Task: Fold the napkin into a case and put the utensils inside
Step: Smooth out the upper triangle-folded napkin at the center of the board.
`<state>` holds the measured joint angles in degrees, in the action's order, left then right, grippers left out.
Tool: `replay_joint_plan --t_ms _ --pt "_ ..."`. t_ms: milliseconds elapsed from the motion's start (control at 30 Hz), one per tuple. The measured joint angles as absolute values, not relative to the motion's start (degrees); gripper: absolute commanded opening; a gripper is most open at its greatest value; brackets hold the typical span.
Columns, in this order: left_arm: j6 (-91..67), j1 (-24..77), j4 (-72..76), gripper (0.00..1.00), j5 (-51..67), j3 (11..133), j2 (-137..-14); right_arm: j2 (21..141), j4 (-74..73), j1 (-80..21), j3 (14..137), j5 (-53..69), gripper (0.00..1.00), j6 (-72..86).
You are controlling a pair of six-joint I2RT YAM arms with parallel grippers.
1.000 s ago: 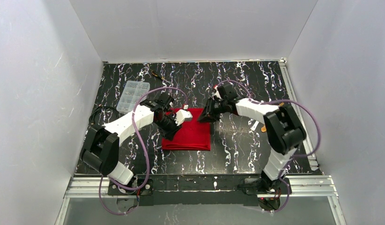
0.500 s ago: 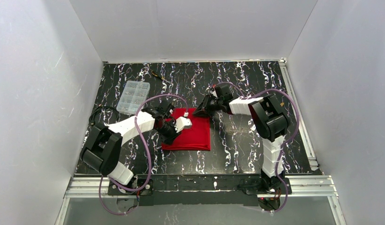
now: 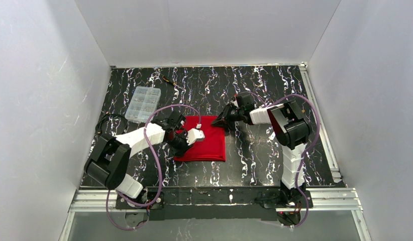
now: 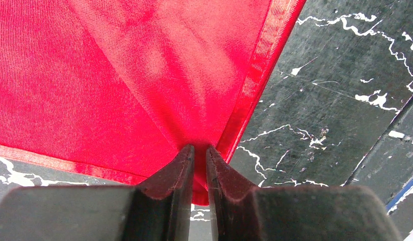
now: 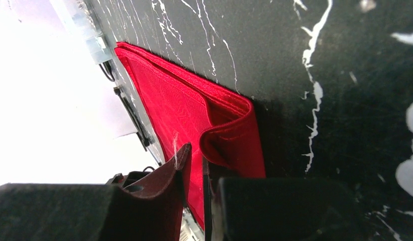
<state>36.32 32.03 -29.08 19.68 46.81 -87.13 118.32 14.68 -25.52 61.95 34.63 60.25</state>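
The red napkin [image 3: 209, 145] lies folded in layers at the table's middle. My left gripper [image 3: 188, 138] is over its left part, shut on a corner of the cloth [image 4: 144, 75]; its fingertips [image 4: 187, 155] pinch the hemmed corner just above the table. My right gripper [image 3: 222, 120] is at the napkin's far right corner, shut on a curled fold of the cloth [image 5: 229, 135], low over the table. A small white utensil [image 3: 271, 134] lies to the right of the napkin, partly behind my right arm. The yellow-gold utensil is hidden.
A clear plastic compartment box [image 3: 140, 104] stands at the back left. A thin black-and-yellow tool [image 3: 169, 80] lies near the back wall. A black cable [image 3: 105, 123] loops at the left edge. White walls close in three sides.
My left gripper has moved nearer and slightly left with the napkin corner. My right arm has folded in while its gripper stayed at the napkin's far right corner.
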Motion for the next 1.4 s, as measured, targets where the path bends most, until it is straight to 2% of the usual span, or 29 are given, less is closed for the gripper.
replay_joint_plan --t_ms 233,333,967,1167,1400 --pt "37.2 32.1 -27.4 0.14 19.3 45.3 -85.9 118.4 13.5 -25.3 63.0 35.2 0.41 57.9" --pt "37.7 32.2 -26.6 0.14 19.2 44.4 -85.1 118.5 13.0 -25.1 63.8 36.2 0.45 57.0" --pt "38.6 33.3 -26.0 0.14 17.9 43.9 -84.5 118.4 10.5 -21.6 66.9 34.7 0.46 56.6" --pt "38.5 33.5 -26.5 0.16 17.3 44.1 -84.1 117.8 8.3 -20.1 66.8 34.2 0.54 54.8" --pt "36.9 33.6 -32.9 0.2 17.4 49.5 -84.0 105.8 -4.0 -20.7 66.8 27.8 0.55 46.0"
